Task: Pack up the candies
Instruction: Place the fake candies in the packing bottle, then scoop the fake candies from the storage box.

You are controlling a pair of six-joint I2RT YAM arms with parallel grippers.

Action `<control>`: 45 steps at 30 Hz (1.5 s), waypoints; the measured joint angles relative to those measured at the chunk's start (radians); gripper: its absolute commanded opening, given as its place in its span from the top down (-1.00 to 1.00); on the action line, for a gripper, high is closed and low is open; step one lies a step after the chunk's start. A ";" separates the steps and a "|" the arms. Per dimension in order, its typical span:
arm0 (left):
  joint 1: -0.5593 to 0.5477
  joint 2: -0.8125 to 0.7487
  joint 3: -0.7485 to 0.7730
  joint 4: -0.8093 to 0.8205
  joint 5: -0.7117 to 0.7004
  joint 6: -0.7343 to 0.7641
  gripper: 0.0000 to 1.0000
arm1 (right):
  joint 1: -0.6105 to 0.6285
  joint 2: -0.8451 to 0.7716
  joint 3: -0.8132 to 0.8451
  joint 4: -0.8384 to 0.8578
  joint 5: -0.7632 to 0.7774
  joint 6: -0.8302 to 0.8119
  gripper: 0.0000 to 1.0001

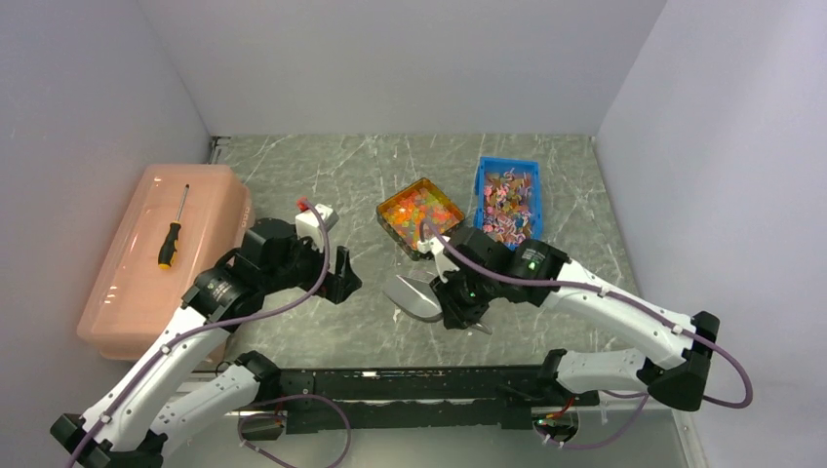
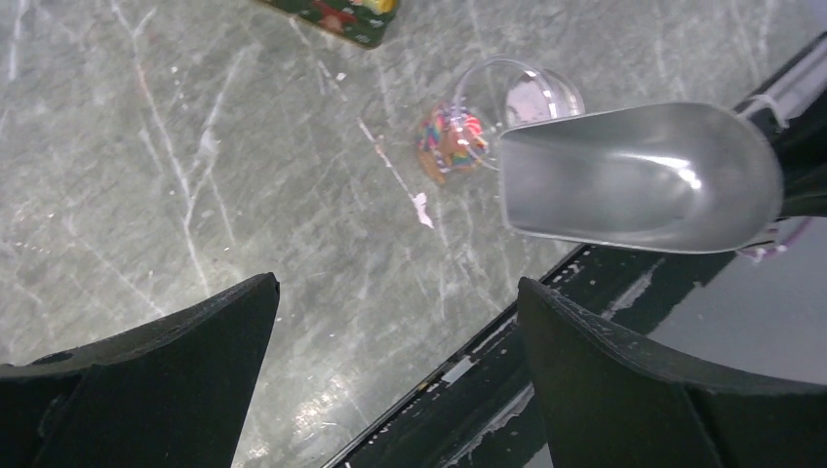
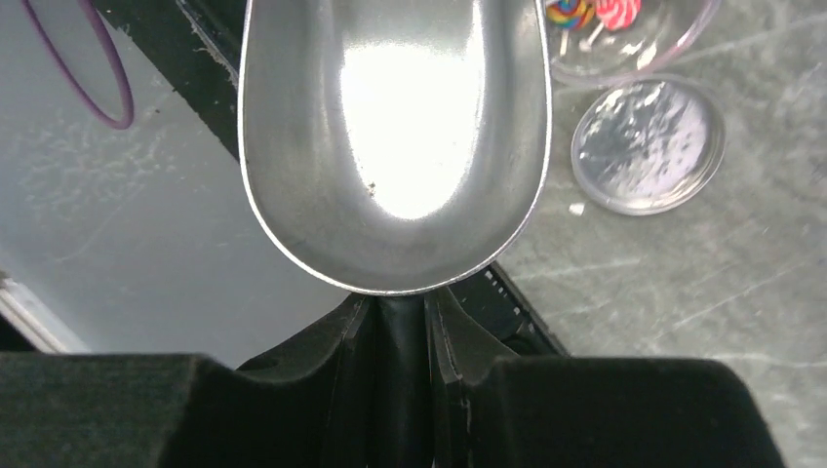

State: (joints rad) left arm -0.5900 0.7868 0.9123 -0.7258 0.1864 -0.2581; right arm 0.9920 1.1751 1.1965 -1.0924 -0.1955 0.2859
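I see the candies, tiny glossy orange, yellow, red and green beads, heaped in a dark square tray mid-table. Just nearer the arm bases, my right claw is clamped on the handle of a smooth, rounded metal scoop. My left claw hangs with its jaws wide apart over the veined grey marble tabletop.

Left arm and right arm: white link shells, black joint housings. A purple cable runs along each. Green LEDs lit on the right wrist housing. White module with red tip on the left wrist. Left tool fingers are matte black wedges. Black base rail.
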 measured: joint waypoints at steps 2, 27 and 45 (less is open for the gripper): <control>0.000 0.007 0.021 -0.004 0.026 -0.005 -0.98 | 0.043 -0.020 -0.023 0.042 0.041 -0.012 1.00; 0.005 0.111 0.063 -0.011 0.367 -0.130 -0.88 | 0.285 -0.299 -0.290 0.475 0.281 -0.201 1.00; 0.038 0.114 0.062 0.068 0.495 -0.206 0.49 | 0.340 -0.424 -0.325 0.524 0.362 -0.233 1.00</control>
State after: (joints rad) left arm -0.5518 0.9005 0.9745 -0.6579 0.6815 -0.4637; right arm 1.3323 0.7513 0.8715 -0.5682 0.1669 0.0525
